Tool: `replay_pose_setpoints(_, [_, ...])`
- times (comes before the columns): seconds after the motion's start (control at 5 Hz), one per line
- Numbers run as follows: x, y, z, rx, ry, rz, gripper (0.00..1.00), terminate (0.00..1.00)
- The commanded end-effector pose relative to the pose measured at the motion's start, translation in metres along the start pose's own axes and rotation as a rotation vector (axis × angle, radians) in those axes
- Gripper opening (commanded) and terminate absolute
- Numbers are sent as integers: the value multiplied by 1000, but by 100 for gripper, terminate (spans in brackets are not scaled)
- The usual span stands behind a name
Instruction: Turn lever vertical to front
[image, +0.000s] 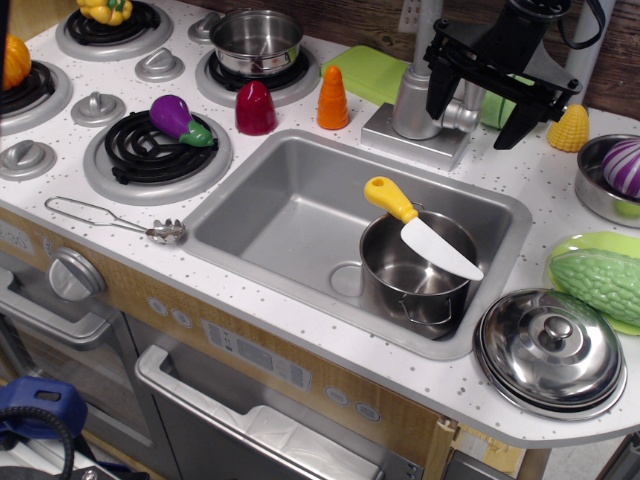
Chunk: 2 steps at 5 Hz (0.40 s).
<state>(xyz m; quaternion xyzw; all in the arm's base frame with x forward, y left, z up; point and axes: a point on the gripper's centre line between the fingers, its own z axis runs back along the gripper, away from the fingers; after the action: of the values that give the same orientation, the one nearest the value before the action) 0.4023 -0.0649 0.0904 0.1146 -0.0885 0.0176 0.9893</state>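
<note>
The lever (461, 114) is a short silver-grey rounded bar sticking out to the right of the grey cylindrical faucet body (413, 98), behind the sink. My black gripper (474, 122) comes down from the top right and is open. Its left finger (437, 98) is between the faucet body and the lever, and its right finger (520, 124) is well to the right. The lever lies between the fingers, close to the left one. I cannot tell whether that finger touches it. The faucet's upper pipe is partly hidden behind the gripper.
The sink (270, 215) holds a steel pot (415, 275) with a yellow-handled knife (420, 225) across it. A steel lid (550, 350), a green gourd on a plate (600, 280), a bowl (600, 190) and corn (568, 128) are at the right. A green pad (365, 75) lies behind the faucet.
</note>
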Motion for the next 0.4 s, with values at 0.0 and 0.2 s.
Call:
replay_pose_setpoints(0.0, [0, 0, 0, 0, 0, 0, 100, 0])
replay_pose_setpoints(0.2, [7, 2, 2, 1, -108, 27, 100, 0])
